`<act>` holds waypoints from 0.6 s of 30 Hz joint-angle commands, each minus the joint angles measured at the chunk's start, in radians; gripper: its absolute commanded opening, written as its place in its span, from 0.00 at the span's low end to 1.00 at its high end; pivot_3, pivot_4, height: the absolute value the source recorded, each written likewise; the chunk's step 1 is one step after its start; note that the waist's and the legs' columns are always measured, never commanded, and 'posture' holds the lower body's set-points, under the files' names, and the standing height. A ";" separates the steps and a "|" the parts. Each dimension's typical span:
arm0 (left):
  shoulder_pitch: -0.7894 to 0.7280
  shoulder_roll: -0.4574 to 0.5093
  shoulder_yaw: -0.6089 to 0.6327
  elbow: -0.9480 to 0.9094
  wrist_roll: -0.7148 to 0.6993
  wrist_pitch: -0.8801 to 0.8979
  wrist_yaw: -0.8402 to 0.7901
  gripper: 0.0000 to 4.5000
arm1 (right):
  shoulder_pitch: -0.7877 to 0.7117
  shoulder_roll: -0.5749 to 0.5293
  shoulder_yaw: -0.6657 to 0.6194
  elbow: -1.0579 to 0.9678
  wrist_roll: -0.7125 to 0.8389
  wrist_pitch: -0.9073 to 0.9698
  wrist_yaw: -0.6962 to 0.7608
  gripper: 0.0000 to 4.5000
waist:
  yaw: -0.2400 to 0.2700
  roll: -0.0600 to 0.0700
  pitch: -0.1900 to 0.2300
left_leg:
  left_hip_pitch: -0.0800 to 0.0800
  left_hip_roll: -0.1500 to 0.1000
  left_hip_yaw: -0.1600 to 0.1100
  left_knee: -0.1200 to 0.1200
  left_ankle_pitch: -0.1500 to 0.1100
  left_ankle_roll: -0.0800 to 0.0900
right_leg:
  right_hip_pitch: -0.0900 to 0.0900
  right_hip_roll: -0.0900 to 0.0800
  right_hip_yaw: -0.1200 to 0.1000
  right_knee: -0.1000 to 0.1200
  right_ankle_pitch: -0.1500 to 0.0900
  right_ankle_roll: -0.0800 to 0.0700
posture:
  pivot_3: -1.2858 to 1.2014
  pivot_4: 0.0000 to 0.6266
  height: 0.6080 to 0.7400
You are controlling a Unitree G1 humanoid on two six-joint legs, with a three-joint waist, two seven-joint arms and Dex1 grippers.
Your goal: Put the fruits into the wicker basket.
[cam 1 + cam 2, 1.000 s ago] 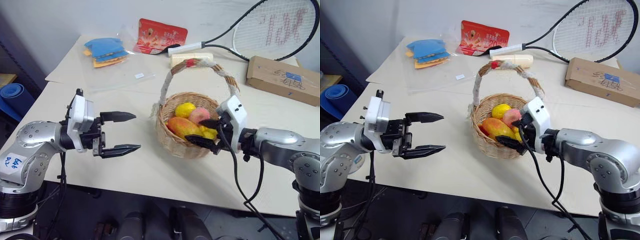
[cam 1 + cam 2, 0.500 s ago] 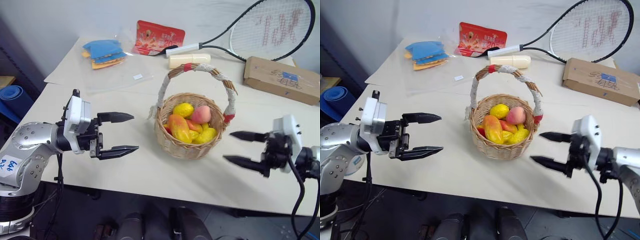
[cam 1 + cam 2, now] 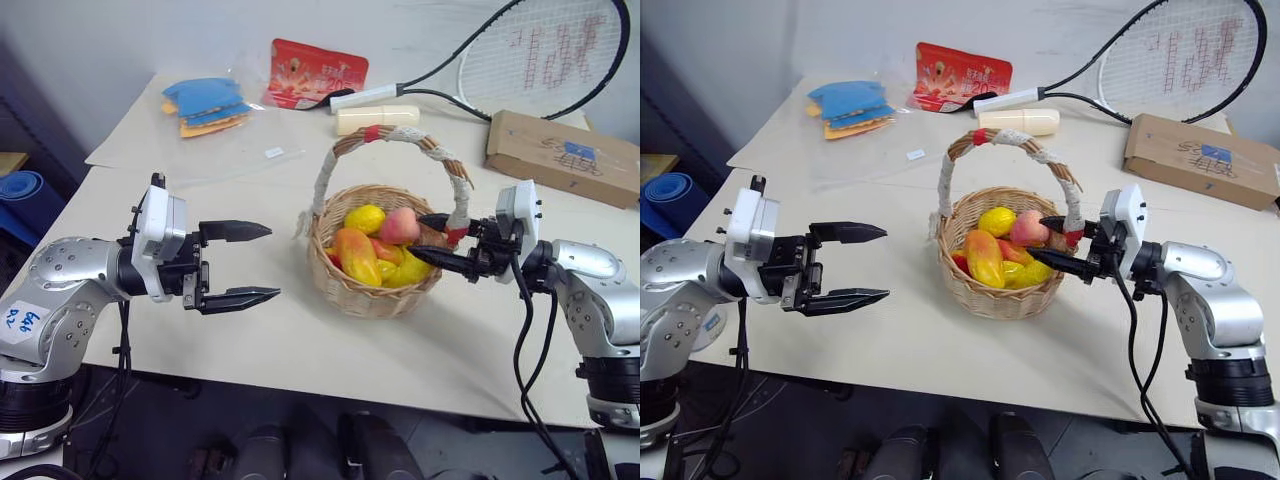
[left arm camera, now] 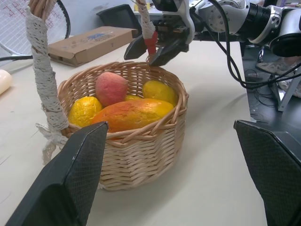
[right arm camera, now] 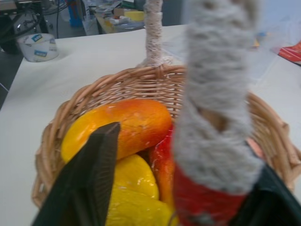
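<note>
The wicker basket (image 3: 372, 298) stands mid-table, its arched handle (image 3: 385, 135) wrapped in white cord with red bands. Inside lie the fruits: a yellow lemon (image 3: 367, 218), a pink-red peach (image 3: 400, 226), an orange-yellow mango (image 3: 355, 255) and smaller yellow and red ones. My right gripper (image 3: 418, 236) reaches in from the basket's right side, its fingers straddling the handle's lower red band (image 4: 151, 44). In the right wrist view a gap remains between one finger (image 5: 94, 183) and the handle. My left gripper (image 3: 272, 262) hovers open and empty to the left of the basket.
At the back of the table lie a tennis racket (image 3: 540, 60), a brown cardboard box (image 3: 565, 155), a cream tube (image 3: 378, 118), a red snack pouch (image 3: 318, 70) and blue items in a clear bag (image 3: 205, 105). The table's front edge runs just below both arms.
My right gripper pulled out of the basket to its right, then came back in. Its fingers have narrowed around the handle's base. The left arm has stayed still.
</note>
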 commanded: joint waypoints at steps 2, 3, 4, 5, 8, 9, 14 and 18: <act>0.012 -0.010 0.008 -0.037 -0.021 0.000 0.014 1.00 | -0.006 0.001 -0.059 -0.024 0.044 0.004 0.001 0.26 | -0.001 0.000 0.000 | 0.000 0.000 0.000 0.000 0.000 0.000 | 0.000 0.000 0.000 0.000 0.000 0.000 | 0.52 0.24 1.00; 0.013 -0.015 0.000 -0.035 -0.019 -0.002 0.012 1.00 | 0.020 -0.017 -0.062 -0.039 0.045 0.006 0.020 0.17 | -0.002 0.000 0.000 | 0.000 0.000 0.000 -0.001 0.000 0.000 | 0.000 0.000 0.000 0.000 0.000 0.000 | 0.52 0.24 1.00; 0.013 -0.018 -0.005 -0.033 -0.017 -0.003 0.011 1.00 | 0.039 -0.030 -0.063 -0.050 0.045 0.006 0.035 0.10 | 0.000 0.000 0.000 | 0.000 0.000 0.000 -0.001 0.000 0.000 | 0.000 0.000 0.000 0.000 0.000 0.000 | 0.52 0.24 1.00; 0.005 -0.023 -0.014 -0.026 -0.015 -0.005 0.006 1.00 | 0.063 -0.041 -0.089 -0.062 0.047 -0.002 0.035 0.04 | 0.002 0.000 0.000 | 0.000 0.000 -0.001 -0.001 0.000 0.000 | 0.000 0.000 -0.001 0.000 0.000 0.000 | 0.52 0.24 1.00; -0.042 -0.038 -0.046 0.012 -0.006 -0.012 -0.009 1.00 | 0.118 -0.060 -0.230 -0.118 0.111 0.025 -0.030 0.04 | 0.014 0.000 0.000 | 0.000 0.000 0.000 -0.001 0.000 0.000 | 0.000 0.000 -0.001 0.000 0.000 0.000 | 0.52 0.24 1.00; -0.055 -0.042 -0.055 0.024 0.000 -0.015 -0.015 1.00 | 0.136 -0.060 -0.270 -0.141 0.131 0.037 -0.055 0.04 | 0.018 0.000 0.000 | 0.000 0.000 0.000 0.000 0.000 0.000 | 0.000 0.000 0.000 0.000 0.000 0.000 | 0.52 0.24 1.00; -0.115 -0.071 -0.106 0.090 0.024 -0.034 -0.055 1.00 | 0.269 -0.026 -0.486 -0.290 0.208 0.070 -0.216 0.04 | 0.019 0.000 0.000 | 0.000 0.000 0.000 -0.001 0.000 0.000 | 0.000 0.001 -0.001 0.000 0.000 0.000 | 0.52 0.24 1.00; -0.147 -0.085 -0.135 0.132 0.038 -0.042 -0.089 1.00 | 0.383 -0.021 -0.612 -0.299 0.182 0.044 -0.278 0.04 | 0.016 0.000 0.000 | 0.000 0.000 0.001 -0.001 0.000 0.000 | 0.000 0.001 0.001 0.001 0.000 0.000 | 0.52 0.24 1.00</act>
